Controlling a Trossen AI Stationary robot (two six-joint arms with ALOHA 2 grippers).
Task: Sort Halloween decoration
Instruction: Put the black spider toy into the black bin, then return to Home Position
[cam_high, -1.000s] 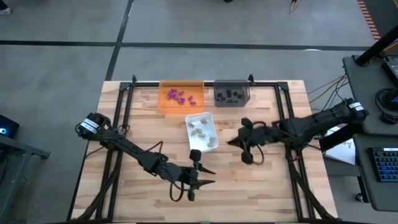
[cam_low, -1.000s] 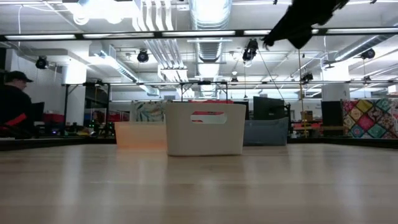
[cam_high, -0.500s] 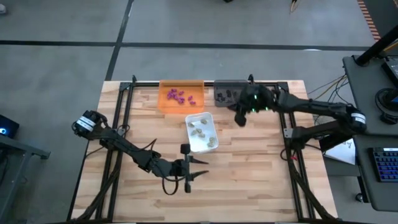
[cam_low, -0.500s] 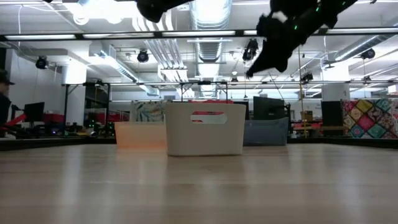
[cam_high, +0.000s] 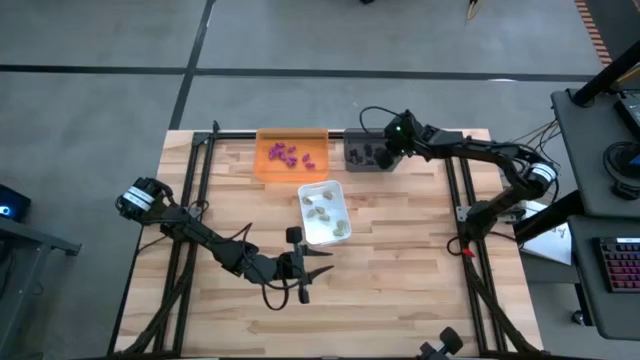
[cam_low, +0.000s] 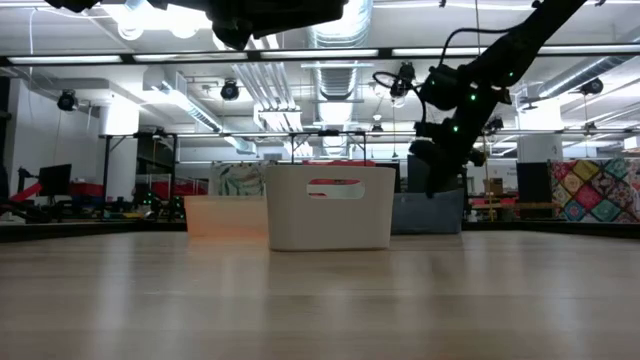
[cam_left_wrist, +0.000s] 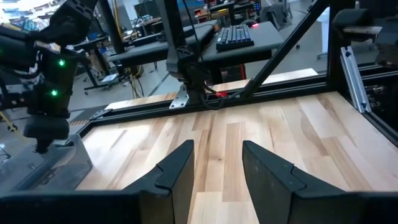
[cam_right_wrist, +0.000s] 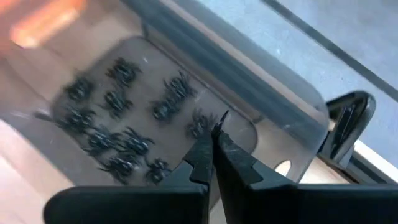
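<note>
High view: I've got R gripper (cam_high: 383, 158) pinched shut w/ nothing visibly in it over the grey tray (cam_high: 372, 163) of black pieces (cam_right_wrist: 118, 134) at far edge, apparently for a drop, while L gripper (cam_high: 318, 274) waits part-open, empty, near white tray (cam_high: 310, 189).

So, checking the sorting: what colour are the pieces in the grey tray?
Black, clearest in the right wrist view.

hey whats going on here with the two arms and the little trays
The right claw, shut, hangs over the grey tray of black pieces. The left claw, open, waits near the white tray of beige pieces. Purple pieces lie in the orange tray.
</note>
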